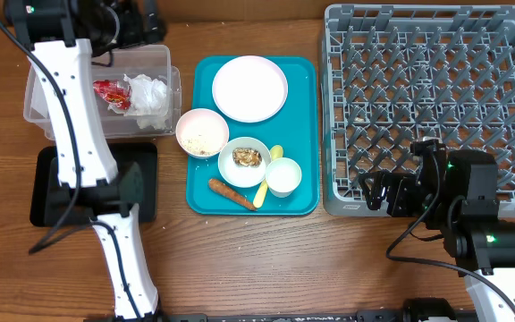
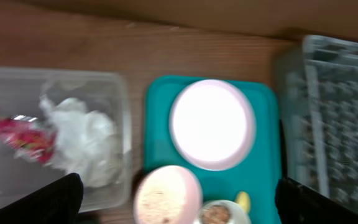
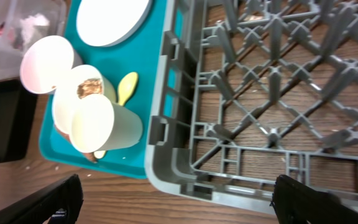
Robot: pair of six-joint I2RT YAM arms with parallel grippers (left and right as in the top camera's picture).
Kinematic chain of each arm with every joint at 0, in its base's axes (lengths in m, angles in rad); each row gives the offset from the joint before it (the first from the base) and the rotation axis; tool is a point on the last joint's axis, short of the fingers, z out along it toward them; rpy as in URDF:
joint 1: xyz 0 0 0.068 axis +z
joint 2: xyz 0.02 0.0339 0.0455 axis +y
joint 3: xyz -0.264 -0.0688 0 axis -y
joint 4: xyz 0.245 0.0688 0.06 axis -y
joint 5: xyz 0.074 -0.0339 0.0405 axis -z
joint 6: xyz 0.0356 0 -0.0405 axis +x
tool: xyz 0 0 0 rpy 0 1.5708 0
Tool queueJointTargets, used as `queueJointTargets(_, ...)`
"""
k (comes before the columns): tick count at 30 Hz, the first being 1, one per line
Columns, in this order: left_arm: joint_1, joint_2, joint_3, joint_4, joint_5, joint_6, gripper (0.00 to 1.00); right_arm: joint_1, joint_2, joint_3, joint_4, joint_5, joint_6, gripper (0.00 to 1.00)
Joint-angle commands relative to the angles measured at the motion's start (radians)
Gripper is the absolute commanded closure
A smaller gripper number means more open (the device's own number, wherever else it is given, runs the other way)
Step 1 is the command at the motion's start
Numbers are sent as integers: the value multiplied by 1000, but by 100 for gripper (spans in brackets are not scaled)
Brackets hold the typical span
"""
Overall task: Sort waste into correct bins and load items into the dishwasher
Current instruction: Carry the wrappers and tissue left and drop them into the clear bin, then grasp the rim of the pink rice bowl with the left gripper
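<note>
**Red-and-silver crinkled wrapper (image 1: 110,92) and crumpled white napkin (image 1: 151,97) lie in the clear plastic rectangular tub (image 1: 150,61)**

On the table (image 1: 240,259), the tub sits at 10 o'clock from the large teal serving tray (image 1: 304,125). The flat black rectangular tray (image 1: 47,197) lies at 8 o'clock, partly under the left arm.

The teal tray carries:
- a white round plate (image 1: 249,88) at 12 o'clock
- a white bowl (image 1: 202,121) of white rice grains (image 1: 202,140) at 9
- a second white bowl (image 1: 244,172) holding a brown lumpy food scrap (image 1: 246,157) near centre
- a small white cup (image 1: 283,177) at 4
- a small orange carrot (image 1: 230,191) at 6
- a pale yellow plastic spoon (image 1: 275,153) between the second bowl and the cup

The large square grey plastic dish rack (image 1: 432,98) stands at 3 o'clock.

The left end effector (image 2: 179,205) hangs above the tub and plate, fingers spread wide, holding nothing. The right end effector (image 3: 176,193) hovers at the rack's 7 o'clock corner, likewise wide and empty.
</note>
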Motion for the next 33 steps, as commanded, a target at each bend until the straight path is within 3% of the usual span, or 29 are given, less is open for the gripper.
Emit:
queueJointTargets(1, -97, -95, 8, -3, 24, 38, 0, -2, -4, 25, 6, -55, 0, 0)
queueJointTargets(5, -198, -180, -106, -3, -111, 36, 0, -2, -4, 25, 2, -68, 0, 0)
queueJointTargets(11, -277, -307, -436, -3, -297, -30, 0, -2, -4, 25, -9, -67, 0, 0)
queueJointTargets(16, -280, -301, -687, 45, -303, -44, 0, -2, -4, 25, -1, -63, 0, 0)
queueJointTargets(22, -309, -253, -942, 261, -306, -59, 5, -2, -4, 25, 12, -63, 0, 0)
queueJointTargets(27, -317, -243, -1052, 381, -305, -118, 15, -2, -4, 25, 5, -63, 0, 0)
queueJointTargets(33, -338, -243, -1098, 409, -303, -121, 24, -2, -4, 25, 6, -63, 0, 0)
